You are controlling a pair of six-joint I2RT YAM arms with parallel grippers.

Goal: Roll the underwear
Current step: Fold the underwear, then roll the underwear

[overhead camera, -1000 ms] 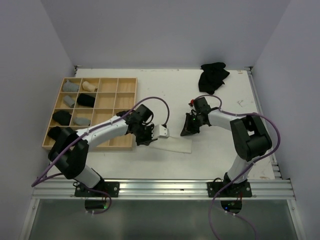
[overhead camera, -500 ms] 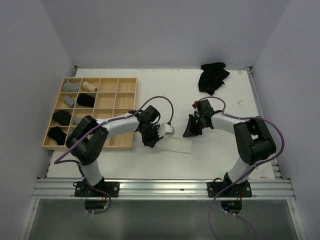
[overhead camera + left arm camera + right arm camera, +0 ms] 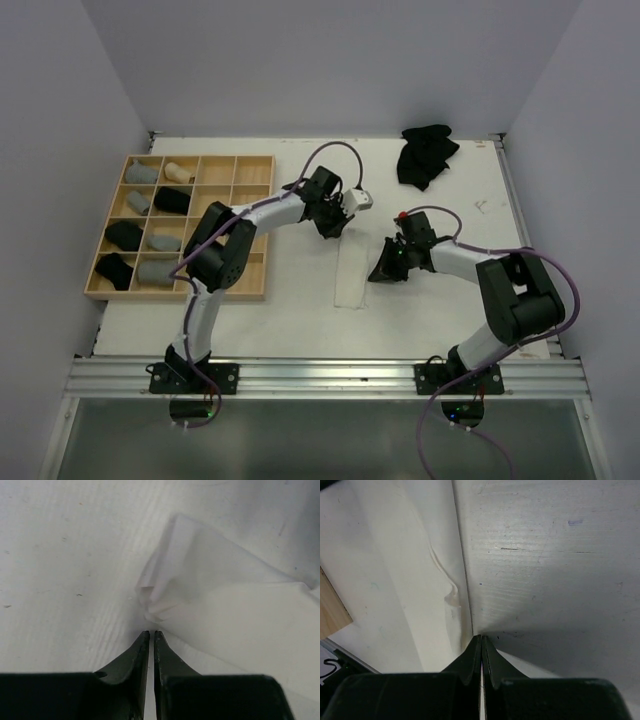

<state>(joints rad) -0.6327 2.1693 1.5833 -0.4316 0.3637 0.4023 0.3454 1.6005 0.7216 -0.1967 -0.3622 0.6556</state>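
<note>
**Booth:** Talk me through it, left to right.

**Me:** Far left is the wooden grid tray (image 3: 252,203) with eight finished rolls (image 3: 160,242) in its left-hand cells. Then my left pincer (image 3: 151,634), jaws nearly together and nothing visible between them. Its tips are right at the folded far corner of the white underwear (image 3: 350,272), which lies flat as a long strip mid-table. My right pincer (image 3: 481,639) is closed, tips down at the strip's right edge.

**Booth:** So which step is this?

**Me:** Starting the roll, I'd say. Next I need to catch that far end and turn it over on itself, with the right one pinning the cloth. A black heap (image 3: 425,155) waits at the far right.

**Booth:** And the surroundings?

**Me:** A white, scuffed table (image 3: 300,320) with plain pale walls (image 3: 330,70) closing it in.
</note>
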